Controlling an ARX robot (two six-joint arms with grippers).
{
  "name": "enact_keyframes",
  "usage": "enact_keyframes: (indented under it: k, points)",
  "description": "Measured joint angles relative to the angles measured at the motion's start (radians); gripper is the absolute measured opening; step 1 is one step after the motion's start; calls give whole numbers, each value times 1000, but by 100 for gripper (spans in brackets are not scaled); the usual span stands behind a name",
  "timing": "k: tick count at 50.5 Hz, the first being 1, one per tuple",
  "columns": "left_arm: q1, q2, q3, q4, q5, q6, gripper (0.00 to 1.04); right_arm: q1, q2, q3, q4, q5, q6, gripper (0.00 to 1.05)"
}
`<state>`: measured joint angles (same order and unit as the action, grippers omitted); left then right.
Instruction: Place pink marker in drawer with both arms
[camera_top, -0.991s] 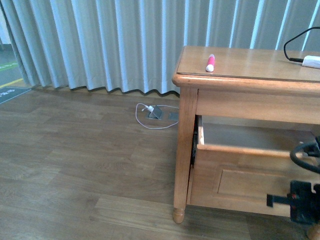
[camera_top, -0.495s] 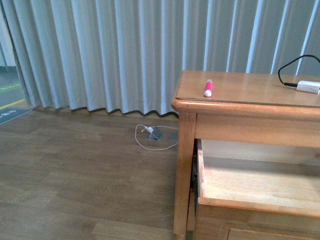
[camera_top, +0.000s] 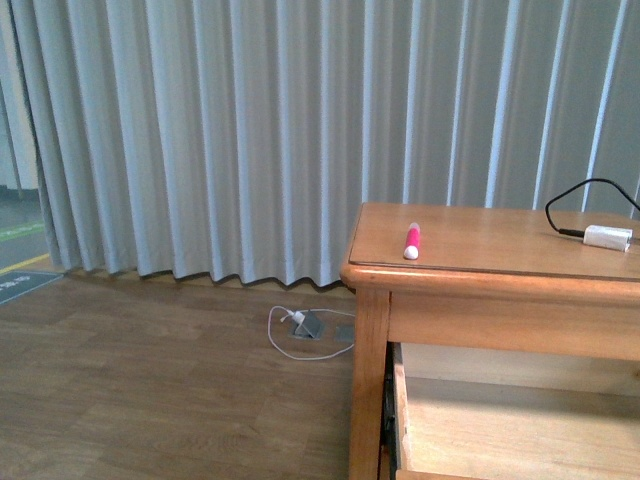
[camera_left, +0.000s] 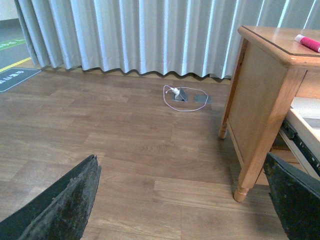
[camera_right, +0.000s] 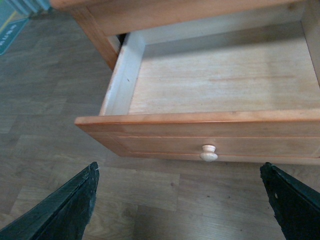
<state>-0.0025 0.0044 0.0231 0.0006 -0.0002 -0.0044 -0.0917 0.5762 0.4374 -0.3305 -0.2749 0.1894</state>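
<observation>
The pink marker (camera_top: 411, 241) lies on the wooden cabinet top (camera_top: 480, 245) near its left end; it also shows in the left wrist view (camera_left: 307, 43). The drawer (camera_top: 500, 425) stands pulled open and empty below the top; in the right wrist view I see its inside (camera_right: 220, 75) and its round knob (camera_right: 208, 153). My left gripper (camera_left: 182, 200) is open above the floor, left of the cabinet. My right gripper (camera_right: 182, 200) is open, just in front of the knob. Neither arm shows in the front view.
A white adapter (camera_top: 607, 238) with a black cable lies at the right of the cabinet top. A floor socket with a white cable (camera_top: 305, 328) sits by the grey curtain (camera_top: 250, 130). The cabinet's front left leg (camera_left: 252, 150) stands near my left gripper.
The front view has risen: the cabinet top and marker sit lower in the picture, and the right arm and drawer front have dropped out of view. The drawer shows open throughout.
</observation>
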Motion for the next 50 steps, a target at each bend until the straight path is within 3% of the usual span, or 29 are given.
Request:
enact_keyframes:
  k: [11, 43, 45, 46, 48, 50]
  points:
    - [0, 0, 0, 0, 0, 0, 99, -96, -81, 29, -50, -69, -28, 96]
    - [0, 0, 0, 0, 0, 0, 99, -103, -108, -2, -35, -60, -20, 96]
    - [-23, 7, 0, 16, -62, 13, 99, -103, -108, -2, -35, -60, -20, 96]
    - [-55, 22, 0, 42, -172, 29, 99, -103, -108, -2, -35, -60, -20, 96]
    - [-102, 56, 3, 53, -299, 31, 99, -103, -108, -2, -35, -60, -20, 96]
    - [-125, 97, 13, 41, -344, 27, 99, -103, -108, -2, -35, -59, -19, 96]
